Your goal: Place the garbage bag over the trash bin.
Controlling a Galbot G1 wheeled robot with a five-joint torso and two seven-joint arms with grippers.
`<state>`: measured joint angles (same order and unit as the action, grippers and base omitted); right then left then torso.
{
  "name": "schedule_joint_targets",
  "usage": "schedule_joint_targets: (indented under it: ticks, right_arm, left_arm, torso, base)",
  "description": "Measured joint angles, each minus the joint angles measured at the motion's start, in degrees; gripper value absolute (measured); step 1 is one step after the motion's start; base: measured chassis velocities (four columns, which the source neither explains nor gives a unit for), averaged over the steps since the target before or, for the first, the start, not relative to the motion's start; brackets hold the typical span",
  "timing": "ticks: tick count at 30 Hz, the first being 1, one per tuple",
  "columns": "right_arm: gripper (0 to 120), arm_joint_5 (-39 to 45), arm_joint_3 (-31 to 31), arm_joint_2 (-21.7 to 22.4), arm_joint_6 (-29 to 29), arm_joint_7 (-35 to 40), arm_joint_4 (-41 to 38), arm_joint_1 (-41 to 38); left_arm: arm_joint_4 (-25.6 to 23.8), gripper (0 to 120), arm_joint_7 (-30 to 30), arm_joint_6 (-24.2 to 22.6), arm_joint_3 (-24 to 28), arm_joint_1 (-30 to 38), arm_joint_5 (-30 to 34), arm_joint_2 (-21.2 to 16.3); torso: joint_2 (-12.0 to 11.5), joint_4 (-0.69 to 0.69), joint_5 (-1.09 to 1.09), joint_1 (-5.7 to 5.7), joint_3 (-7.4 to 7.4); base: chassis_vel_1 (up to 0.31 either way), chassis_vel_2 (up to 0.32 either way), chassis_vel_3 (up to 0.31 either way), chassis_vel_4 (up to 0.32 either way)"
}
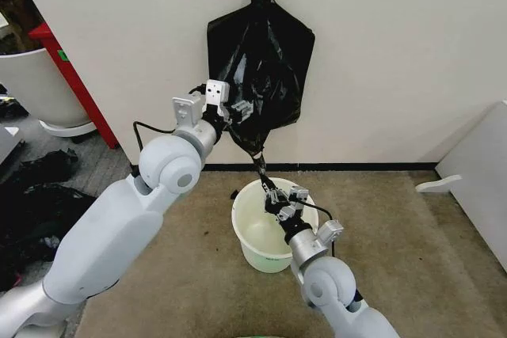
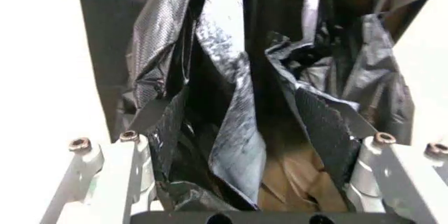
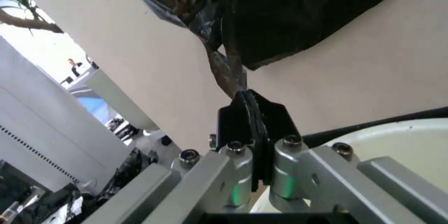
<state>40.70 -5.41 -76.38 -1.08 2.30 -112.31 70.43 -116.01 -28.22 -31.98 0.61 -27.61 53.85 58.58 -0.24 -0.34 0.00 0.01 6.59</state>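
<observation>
Reaching up over the trash bin (image 1: 269, 235) with the right tool (image 1: 272, 193) clamped tight on the garbage bag's (image 1: 257, 69) twisted tail, raising the left tool (image 1: 235, 110), spread wide, against the wall-hung bag.

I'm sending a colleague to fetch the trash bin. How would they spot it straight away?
Look at the cream wall with the black garbage bag hanging from a hook. Directly below it, on the brown carpet, stands the trash bin, with the right gripper above its rim. It is a small round white bucket, far smaller than the wide-based tub beside the red post.
</observation>
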Motion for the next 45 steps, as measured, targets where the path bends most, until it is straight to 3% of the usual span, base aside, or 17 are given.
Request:
schedule_joint_targets:
  ticks: [10, 14, 18, 20, 30, 45]
  right_arm:
    - [0, 0.0, 0.3, 0.2, 0.0, -0.1, 0.0, 0.1]
    - [0, 0.0, 0.5, 0.2, 0.0, -0.1, 0.0, 0.1]
    - [0, -0.1, 0.6, 0.3, 0.0, -0.1, -0.1, 0.2]
    - [0, -0.1, 0.6, 0.3, 0.0, -0.1, -0.1, 0.2]
    - [0, -0.1, 0.0, 0.1, 0.1, 0.0, 0.4, 0.2]
    - [0, -0.2, -2.5, 0.0, 0.4, -0.3, 1.1, 0.7]
  left_arm:
    - [2.1, 66, -0.3, 0.1, 0.2, 1.4, 0.0, 1.6]
    - [3.0, 61, -0.3, 0.2, 0.7, 2.4, 0.0, 2.2]
    - [3.4, 43, -0.6, 0.4, 1.1, 2.8, 0.0, 2.7]
    - [3.3, 39, -0.6, 0.4, 1.1, 2.8, 0.0, 2.7]
    - [0.9, 0, -0.7, 0.7, 0.0, 2.1, 1.0, 0.4]
    - [-3.2, 0, 4.4, 6.5, -6.1, -0.3, 4.8, -3.6]
  torso:
    - [0.0, 0.00, 0.00, 0.00, 0.00]
    - [0.0, 0.00, 0.00, 0.00, 0.00]
    - [0.0, -0.01, 0.01, 0.00, 0.00]
    - [0.0, 0.00, 0.00, 0.00, 0.00]
    - [0.0, 0.00, 0.00, 0.00, 0.00]
    - [0.0, 0.00, 0.01, 0.00, 0.00]
  base:
    - [0.000, 0.000, 0.000, 0.000]
    - [0.000, 0.000, 0.000, 0.000]
    - [0.000, 0.000, 0.000, 0.000]
    - [0.000, 0.000, 0.000, 0.000]
    - [0.000, 0.000, 0.000, 0.000]
    - [0.000, 0.000, 0.000, 0.000]
